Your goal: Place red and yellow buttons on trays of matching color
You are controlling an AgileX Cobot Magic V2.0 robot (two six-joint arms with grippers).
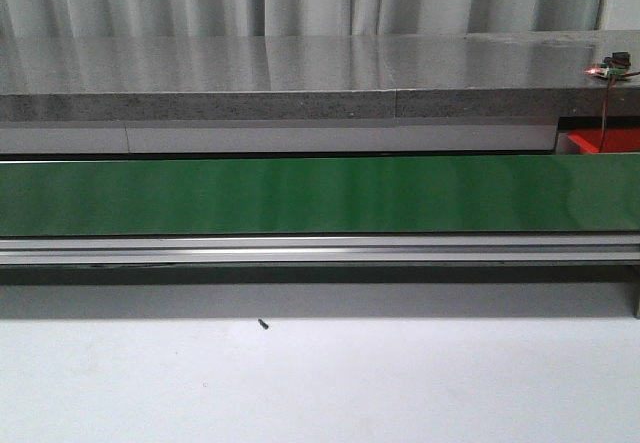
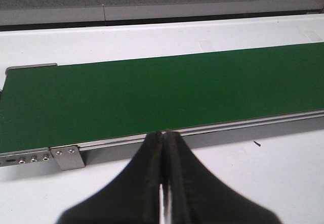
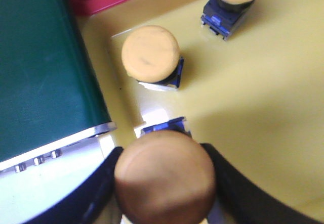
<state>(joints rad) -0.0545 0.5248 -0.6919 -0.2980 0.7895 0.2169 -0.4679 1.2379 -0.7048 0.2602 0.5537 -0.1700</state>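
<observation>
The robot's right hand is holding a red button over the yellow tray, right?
Not quite. The button in the right hand is yellow, not red, as the right wrist view shows. It does hang over the yellow tray, where two other yellow buttons already sit.

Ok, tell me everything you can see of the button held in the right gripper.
The held button has a round, domed yellow-orange cap, shadowed and blurred, on a dark blue square base edged in silver. It looks like plastic. The right gripper is shut on it, black fingers pressing its sides. It hangs over the yellow tray, near two more yellow buttons; it does not touch the tray.
</observation>
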